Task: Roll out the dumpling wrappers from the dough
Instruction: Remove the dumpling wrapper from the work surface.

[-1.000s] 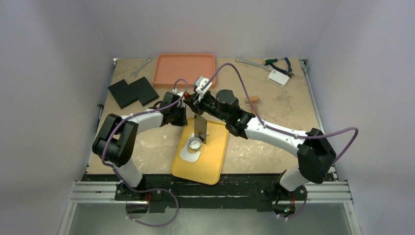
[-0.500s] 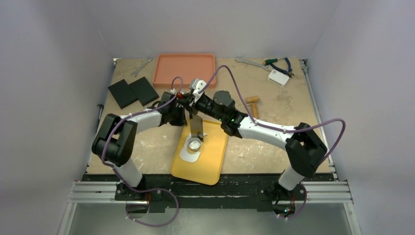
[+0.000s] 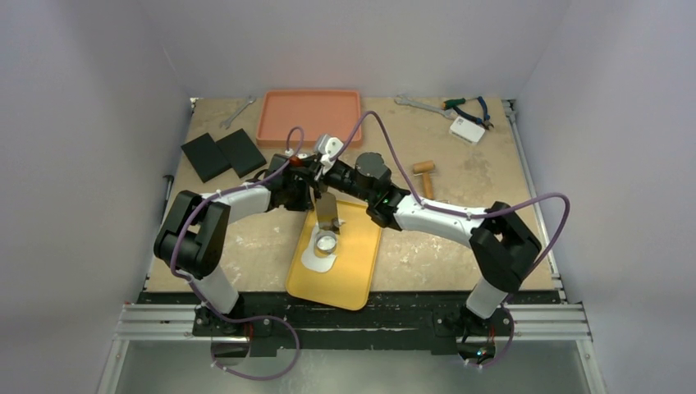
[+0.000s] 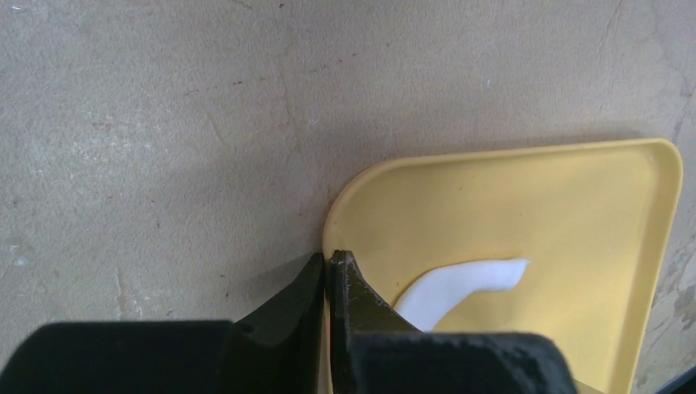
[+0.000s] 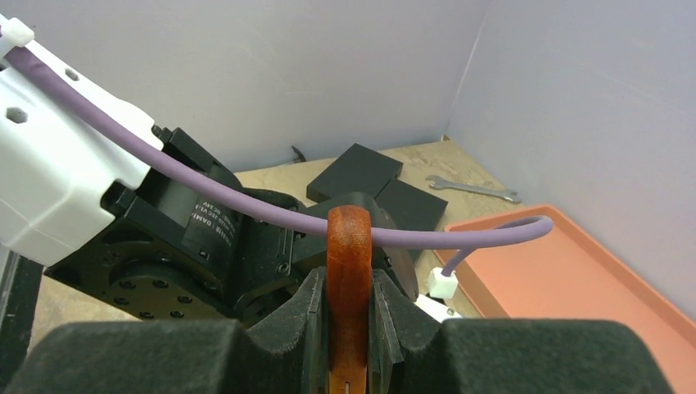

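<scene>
A yellow tray (image 3: 354, 271) lies on the table in front of the arms. On it is a flat white piece of dough (image 3: 317, 261) with a little metal ring cutter (image 3: 326, 243) standing on top. Cut dumpling wrappers do not show; the inside of the ring is too small to read. My left gripper (image 4: 330, 258) is shut on the tray's far left corner rim, beside a curved strip of dough (image 4: 460, 283). My right gripper (image 5: 349, 279) is shut on the red-brown wooden handle (image 5: 349, 238) of a scraper. Its grey blade (image 3: 328, 212) hangs down over the tray just behind the ring.
An orange tray (image 3: 309, 115) sits at the back, with two black blocks (image 3: 223, 154) to its left. A small wooden mallet (image 3: 424, 172), a white box (image 3: 467, 129), pliers (image 3: 469, 107) and wrenches (image 3: 417, 103) lie at the back right. Both wrists crowd together above the yellow tray's far edge.
The right arm has swung left and carried the scraper a little left and back, toward the left wrist. The left gripper, the ring and the dough have stayed put.
</scene>
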Controlling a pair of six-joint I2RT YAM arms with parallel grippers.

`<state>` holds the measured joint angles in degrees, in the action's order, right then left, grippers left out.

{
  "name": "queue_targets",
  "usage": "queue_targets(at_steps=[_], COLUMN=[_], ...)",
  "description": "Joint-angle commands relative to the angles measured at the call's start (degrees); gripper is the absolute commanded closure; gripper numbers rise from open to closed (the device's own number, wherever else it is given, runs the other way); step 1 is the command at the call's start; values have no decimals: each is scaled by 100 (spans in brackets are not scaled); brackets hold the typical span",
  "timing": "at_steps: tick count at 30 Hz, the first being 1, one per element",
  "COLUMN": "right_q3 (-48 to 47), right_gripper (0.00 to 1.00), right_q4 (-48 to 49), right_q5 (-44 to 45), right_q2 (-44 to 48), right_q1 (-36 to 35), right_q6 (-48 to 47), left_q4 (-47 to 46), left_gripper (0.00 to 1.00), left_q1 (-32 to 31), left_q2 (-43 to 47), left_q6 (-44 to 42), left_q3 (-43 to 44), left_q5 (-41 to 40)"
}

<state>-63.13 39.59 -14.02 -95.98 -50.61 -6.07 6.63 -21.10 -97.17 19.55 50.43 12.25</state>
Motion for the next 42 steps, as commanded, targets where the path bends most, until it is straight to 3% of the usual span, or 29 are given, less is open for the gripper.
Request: queue_targets(at_steps=[1,11,20,28,35,42], right_q3=[-382,-622,-455,-342,-11,489], right_gripper=[100,100,100,100,100,100], right_q4=[547,123,-1051,-1407,-1641,-1655], right_q5=[251,324,-69,94,985,1288], right_q2=[-68,35,689,856,1289,1960], right_q1=[-19,26,247,625,743,747], right_q6=[-353,-798,-1371,-1214,-391,231], left_q4=[137,146,141,131,237,471], left_gripper=[100,100,100,100,100,77], left_q1=[-27,42,93,123,159,159], left_q2=[-42,25,92,158,154,244], left_q6=[-55,-92,-100,-119,-187,-264], left_q3=[-105,-125,-152,-157,29,445], left_q5=[95,68,68,64,43,37])
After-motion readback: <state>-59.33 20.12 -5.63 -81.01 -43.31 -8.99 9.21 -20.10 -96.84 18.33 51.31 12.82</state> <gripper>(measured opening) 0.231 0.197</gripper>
